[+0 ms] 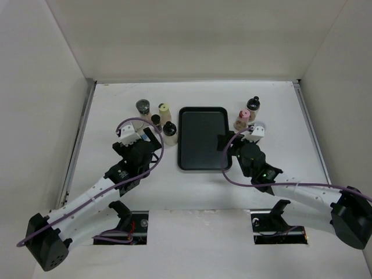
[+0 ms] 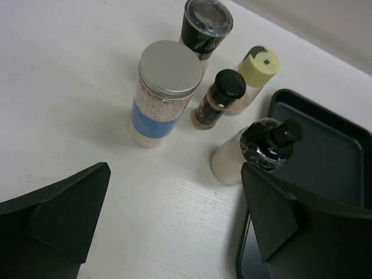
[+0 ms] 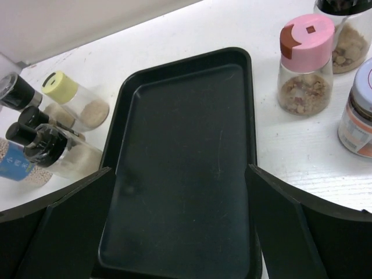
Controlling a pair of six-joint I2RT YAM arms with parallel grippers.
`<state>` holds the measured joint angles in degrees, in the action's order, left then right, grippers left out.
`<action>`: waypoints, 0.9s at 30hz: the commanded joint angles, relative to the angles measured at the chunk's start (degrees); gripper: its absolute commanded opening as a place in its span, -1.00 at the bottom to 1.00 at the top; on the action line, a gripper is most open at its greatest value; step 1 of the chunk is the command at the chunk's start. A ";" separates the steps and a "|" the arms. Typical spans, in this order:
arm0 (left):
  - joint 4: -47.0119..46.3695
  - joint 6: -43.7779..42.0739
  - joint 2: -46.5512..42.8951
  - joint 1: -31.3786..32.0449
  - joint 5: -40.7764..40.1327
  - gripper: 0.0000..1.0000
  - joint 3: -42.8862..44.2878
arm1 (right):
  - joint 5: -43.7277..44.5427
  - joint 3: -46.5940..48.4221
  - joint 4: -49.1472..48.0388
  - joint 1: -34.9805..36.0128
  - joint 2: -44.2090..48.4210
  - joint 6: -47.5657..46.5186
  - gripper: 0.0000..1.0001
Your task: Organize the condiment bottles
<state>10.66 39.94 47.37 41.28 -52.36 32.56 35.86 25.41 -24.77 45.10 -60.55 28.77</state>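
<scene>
To the left of the tray (image 1: 201,138), the left arm (image 1: 87,203) is made of white tubular links joined by bulky black joint housings, with a black elbow joint at its far end from the tray. The right arm (image 1: 308,195), on the tray's other side, has the same build and a small green light (image 1: 265,172) on one black joint. A thin purple cable (image 1: 139,120) loops off each wrist and runs along the links. The left gripper (image 1: 145,138) and right gripper (image 1: 235,139) each carry a white block. Their fingers (image 2: 58,221) are matte black, broad and wedge-shaped.
</scene>
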 commanded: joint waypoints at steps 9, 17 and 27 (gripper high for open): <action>-6.68 -4.86 2.37 -6.51 -0.29 1.00 5.33 | -2.19 0.78 -4.14 1.52 -1.14 -0.82 1.00; -15.66 -10.50 5.61 -12.84 2.79 -0.33 7.78 | -8.87 1.13 -5.03 2.84 -2.90 -1.18 -0.73; -14.43 -11.47 25.03 -20.22 10.96 0.75 16.74 | -10.98 1.05 -5.81 2.14 -5.10 -0.39 0.63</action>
<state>-2.33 29.63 69.45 22.50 -44.77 46.17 26.70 25.41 -27.14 47.29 -64.90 28.40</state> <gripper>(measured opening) 0.869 0.785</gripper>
